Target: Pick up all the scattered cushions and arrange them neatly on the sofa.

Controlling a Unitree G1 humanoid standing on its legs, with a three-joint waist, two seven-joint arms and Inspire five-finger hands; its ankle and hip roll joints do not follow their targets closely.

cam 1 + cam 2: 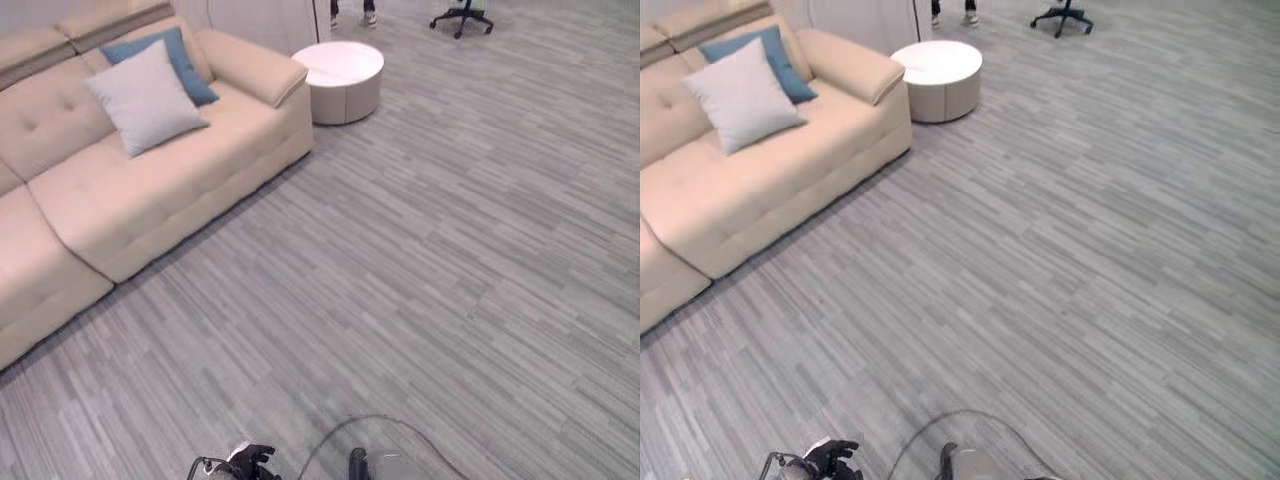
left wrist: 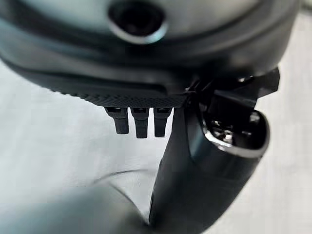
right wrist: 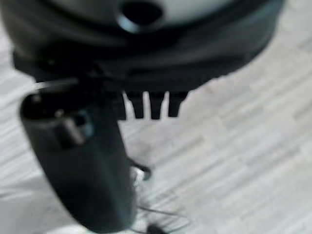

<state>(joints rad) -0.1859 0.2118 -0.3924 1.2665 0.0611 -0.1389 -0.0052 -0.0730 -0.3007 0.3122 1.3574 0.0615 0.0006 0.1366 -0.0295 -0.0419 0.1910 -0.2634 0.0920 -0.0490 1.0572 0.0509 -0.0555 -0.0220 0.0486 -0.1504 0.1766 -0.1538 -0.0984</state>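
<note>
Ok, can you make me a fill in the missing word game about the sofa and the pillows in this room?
1. The grey cushion leans in front of the ____ cushion.
2. Both cushions sit on the beige ____.
3. Beside the sofa arm stands a white table whose shape is ____.
4. The robot's left hand and right hand hold ____.

Missing words: blue; sofa; round; nothing

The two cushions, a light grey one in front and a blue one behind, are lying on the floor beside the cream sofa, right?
Not quite. The light grey cushion does sit in front of the blue cushion, but both rest on the cream sofa, propped against its backrest, not on the floor. The left eye view shows this.
</note>
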